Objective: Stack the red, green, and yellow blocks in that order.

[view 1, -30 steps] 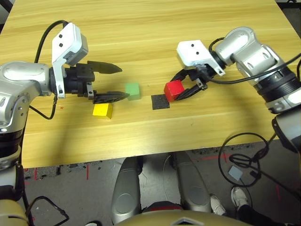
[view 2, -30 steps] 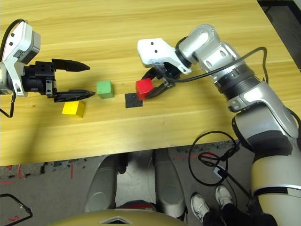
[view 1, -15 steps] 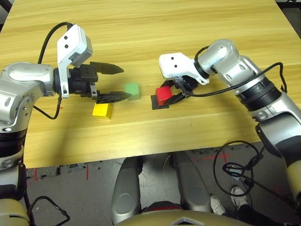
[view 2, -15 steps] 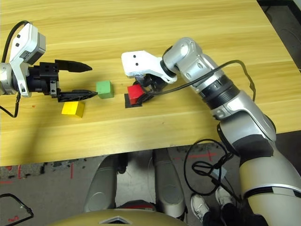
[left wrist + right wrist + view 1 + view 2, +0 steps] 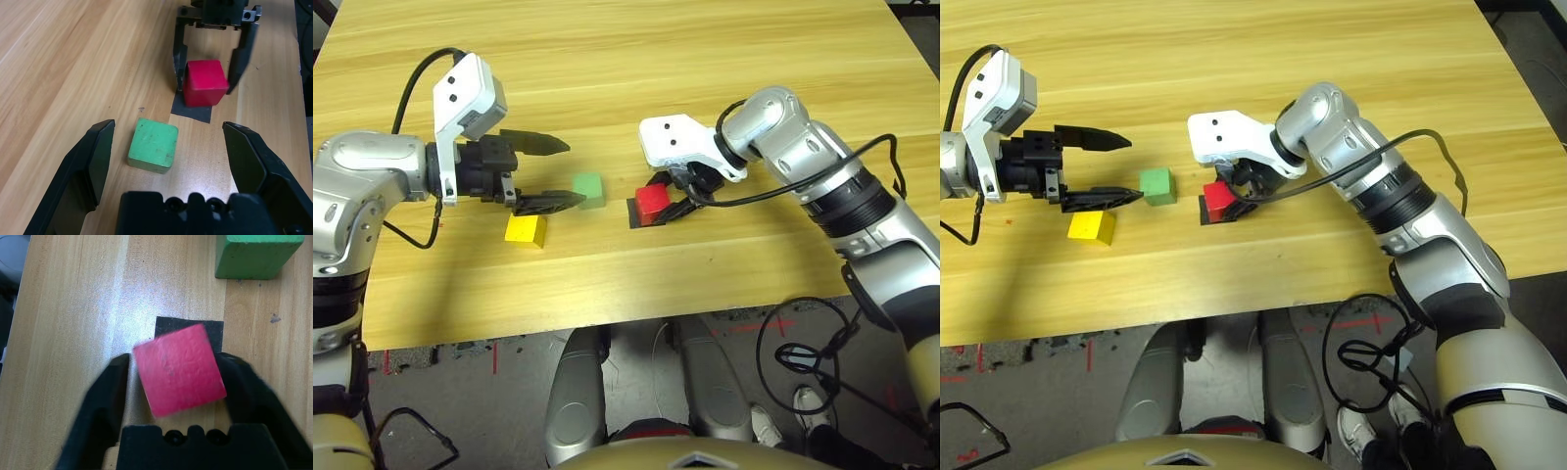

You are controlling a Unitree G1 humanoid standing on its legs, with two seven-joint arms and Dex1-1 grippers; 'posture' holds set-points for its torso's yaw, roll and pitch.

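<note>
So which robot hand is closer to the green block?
Left. The left gripper has the green block just past its fingers; the right gripper sits farther off, its fingers around the red block.

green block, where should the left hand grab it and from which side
Grip the green block across its two opposite flat side faces, coming straight along the left hand: it lies flat between the open fingers, and both sides are free of the red block.

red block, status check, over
Right gripper open around small red cube, on flat black patch. Left gripper open, empty. Nothing in the way.
</note>
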